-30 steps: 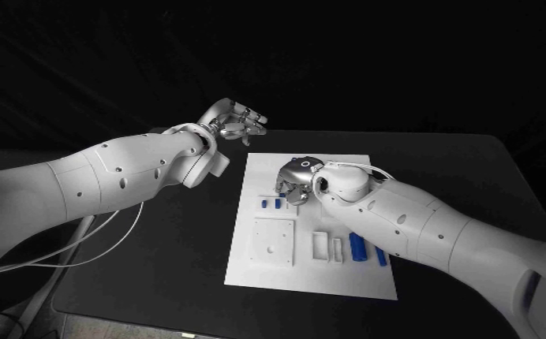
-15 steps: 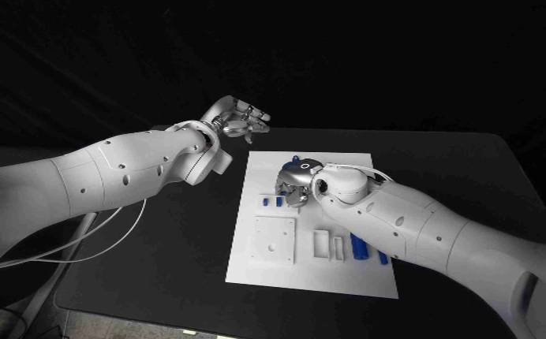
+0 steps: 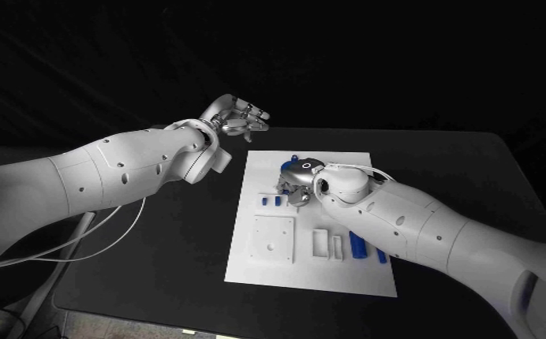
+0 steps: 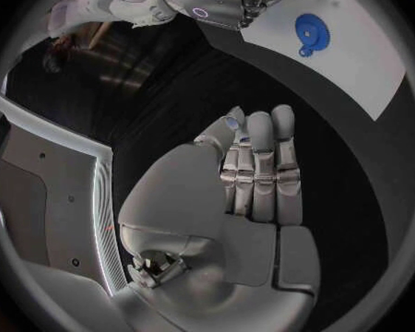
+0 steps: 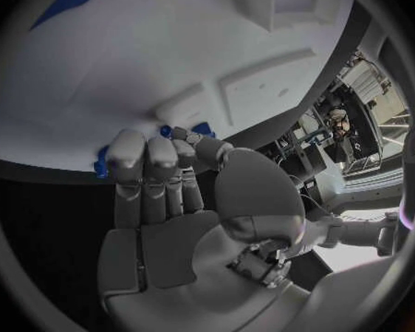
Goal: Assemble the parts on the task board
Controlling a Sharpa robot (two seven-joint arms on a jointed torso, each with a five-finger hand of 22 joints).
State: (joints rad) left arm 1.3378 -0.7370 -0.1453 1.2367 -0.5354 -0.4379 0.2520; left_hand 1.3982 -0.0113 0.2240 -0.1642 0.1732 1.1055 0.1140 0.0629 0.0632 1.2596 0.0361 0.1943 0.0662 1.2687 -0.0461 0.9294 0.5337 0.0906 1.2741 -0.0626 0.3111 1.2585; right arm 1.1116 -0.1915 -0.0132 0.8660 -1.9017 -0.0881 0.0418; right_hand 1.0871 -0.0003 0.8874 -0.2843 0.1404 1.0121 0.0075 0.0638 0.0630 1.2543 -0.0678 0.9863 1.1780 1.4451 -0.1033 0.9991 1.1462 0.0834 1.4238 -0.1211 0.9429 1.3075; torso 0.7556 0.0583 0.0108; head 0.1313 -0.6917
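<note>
The right hand (image 3: 298,179) hung low over the far middle of the task board (image 3: 256,272), its fingers (image 5: 148,162) bent downward with their tips among the small blue parts (image 3: 271,202) that lay just beside it. Whether those fingertips actually pinched a piece could not be told: the head view hid them under the wrist, and in the right wrist view blue showed on either side of the fingertips without a clear grasp.

Just behind that hand, toward the board's far edge, a blue gear (image 4: 309,30) lay flat on the white surface. Nearer the robot than the hand, beside its forearm, sat a white square block (image 3: 273,240), narrow white pieces (image 3: 327,244) and an elongated blue part (image 3: 357,247).

The left hand (image 3: 236,120) was well apart from all this, raised beyond the board's far left corner, fingers (image 4: 259,170) curled loosely together and holding nothing.

By their look the blue parts were hard moulded plastic: light, stiff, smooth enough to slip from metal fingertips, and small enough to skid if nudged. They would likely be best taken across their short sides, thumb opposing a finger, pressed lightly. The gear would probably be safest gripped by its toothed rim or hub rather than slid.
</note>
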